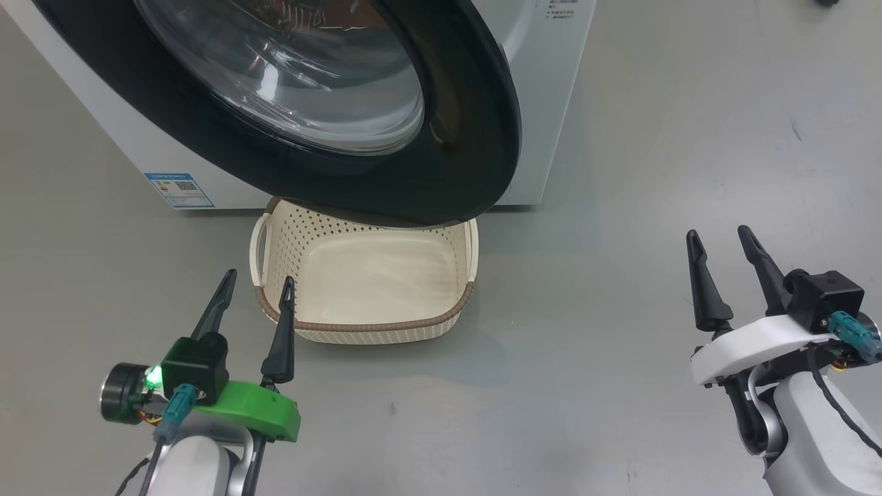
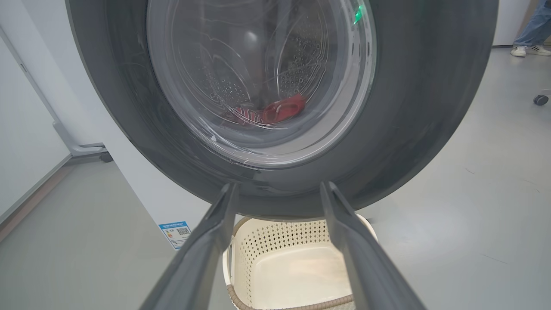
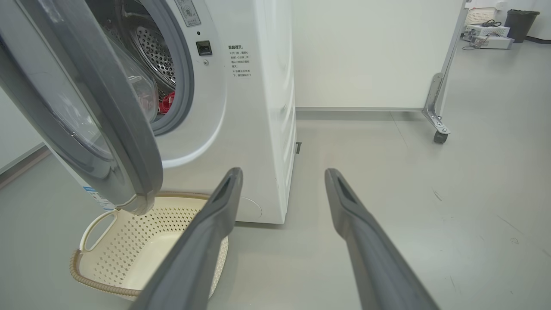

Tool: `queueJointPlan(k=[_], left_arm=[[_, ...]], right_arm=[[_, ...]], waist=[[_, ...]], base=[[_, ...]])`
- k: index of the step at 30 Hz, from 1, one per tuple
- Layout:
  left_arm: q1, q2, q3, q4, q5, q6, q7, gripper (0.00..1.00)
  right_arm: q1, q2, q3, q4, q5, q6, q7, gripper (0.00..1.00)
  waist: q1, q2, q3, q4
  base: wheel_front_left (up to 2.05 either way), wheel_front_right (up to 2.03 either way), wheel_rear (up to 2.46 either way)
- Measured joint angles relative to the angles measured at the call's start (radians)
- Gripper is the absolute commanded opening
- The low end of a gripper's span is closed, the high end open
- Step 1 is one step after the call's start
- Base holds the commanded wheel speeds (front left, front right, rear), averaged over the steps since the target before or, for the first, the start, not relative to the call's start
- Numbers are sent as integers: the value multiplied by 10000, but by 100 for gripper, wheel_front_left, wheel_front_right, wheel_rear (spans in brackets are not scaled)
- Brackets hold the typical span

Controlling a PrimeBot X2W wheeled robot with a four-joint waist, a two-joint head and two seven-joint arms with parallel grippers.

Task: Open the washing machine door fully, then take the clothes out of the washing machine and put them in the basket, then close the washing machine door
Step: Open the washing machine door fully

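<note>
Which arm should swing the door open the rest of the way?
Probably the right. The right claw is open, and its wrist view looks at the free edge of the door and the gap behind it. The left claw faces the door's outer front, likely in its swing path.

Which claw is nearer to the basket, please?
Left. The left claw sits at the near-left corner of the basket, one finger overlapping its rim in the head view; the right claw is well off to its right.
</note>
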Motion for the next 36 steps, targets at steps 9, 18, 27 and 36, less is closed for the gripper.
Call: queueJointPlan(k=[9,18,27,36], left_arm=[[4,0,33,-8,27,0,0,100],[4,0,52,-29,40,-2,0,100],[3,0,69,-48,42,-2,0,100],[3,0,81,-50,42,-73,0,100]], right_arm=[[0,84,-81,6,-205,-90,0,100],[1,96,-100,63,-468,-174,0,100],[-3,274,-307,10,-466,-148,0,0],[-6,334,-531,10,-353,105,0,0]], waist=[[0,0,69,-40],[1,0,164,-53],[0,0,243,-39],[1,0,302,-6]], base=[[0,0,0],[0,0,0],[0,0,0],[0,0,0]])
